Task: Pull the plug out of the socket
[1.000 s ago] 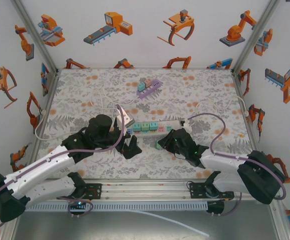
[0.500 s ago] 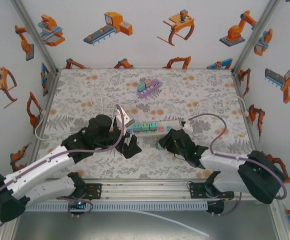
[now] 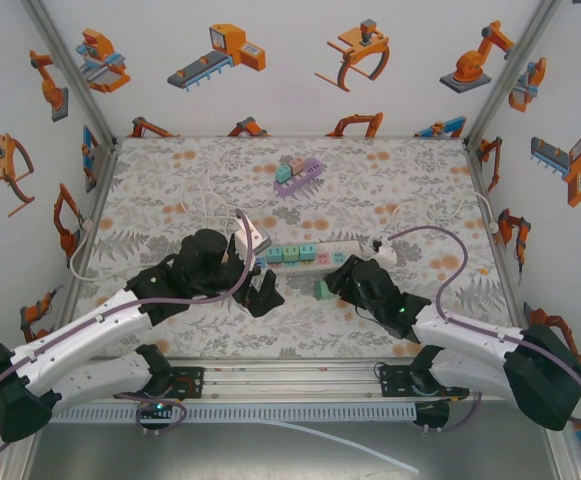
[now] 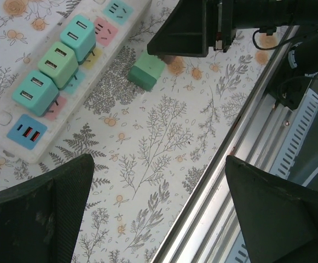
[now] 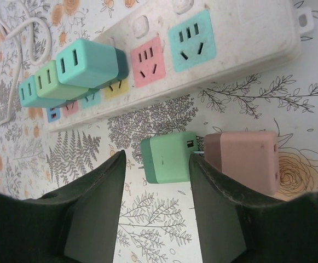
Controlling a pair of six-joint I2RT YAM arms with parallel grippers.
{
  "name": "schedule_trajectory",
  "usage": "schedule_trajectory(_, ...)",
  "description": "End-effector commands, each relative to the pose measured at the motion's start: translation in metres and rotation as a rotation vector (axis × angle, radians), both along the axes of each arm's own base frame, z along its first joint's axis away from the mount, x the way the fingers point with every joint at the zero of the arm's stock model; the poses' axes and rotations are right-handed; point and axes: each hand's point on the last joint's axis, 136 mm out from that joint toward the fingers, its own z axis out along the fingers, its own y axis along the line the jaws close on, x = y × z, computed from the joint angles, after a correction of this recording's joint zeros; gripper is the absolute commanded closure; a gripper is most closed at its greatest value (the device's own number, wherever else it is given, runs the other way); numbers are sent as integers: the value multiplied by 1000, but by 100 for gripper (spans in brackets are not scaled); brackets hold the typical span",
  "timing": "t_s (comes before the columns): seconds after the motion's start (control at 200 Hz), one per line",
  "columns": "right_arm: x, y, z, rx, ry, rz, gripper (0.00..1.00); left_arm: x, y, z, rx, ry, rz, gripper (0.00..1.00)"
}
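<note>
A white power strip [image 3: 355, 245] lies across the middle of the table with three teal and green plugs [image 3: 291, 254] seated in its left half; the sockets to their right are bare. The strip [image 5: 232, 57] and its seated plugs [image 5: 87, 63] fill the top of the right wrist view. A loose green plug [image 5: 167, 159] lies flat on the table just in front of the strip, with a pink plug [image 5: 246, 159] beside it. My right gripper [image 5: 157, 157] stands open over the green plug, not gripping it. My left gripper [image 4: 159, 213] is wide open near the strip's left end [image 4: 16, 131], holding nothing.
A purple strip with plugs [image 3: 300, 177] sits at the back of the table, and a white cable [image 3: 210, 200] loops left of it. An aluminium rail [image 4: 246, 137] runs along the near edge. Printed walls close in three sides.
My right gripper has opened and drawn back slightly to the right, leaving the green plug lying on the table. The left arm has not moved.
</note>
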Motion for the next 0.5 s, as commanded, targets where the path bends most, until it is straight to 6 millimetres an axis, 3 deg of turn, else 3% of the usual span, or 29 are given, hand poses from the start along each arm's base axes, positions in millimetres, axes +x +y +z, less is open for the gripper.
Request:
schedule_trajectory(0.0, 2, -10, 10, -56, -44, -21, 52, 2, -1, 5, -8, -27, 4, 3)
schedule_trajectory(0.295, 16, -22, 60, -269, -263, 25, 49, 17, 10, 10, -5, -63, 109, 3)
schedule_trajectory(0.396, 23, -18, 84, -372, -389, 86, 45, 25, 19, 10, -1, -78, 179, 3)
schedule_trajectory(0.496, 29, -10, 105, -481, -523, 155, 32, 35, 31, 9, 11, -94, 274, 3)
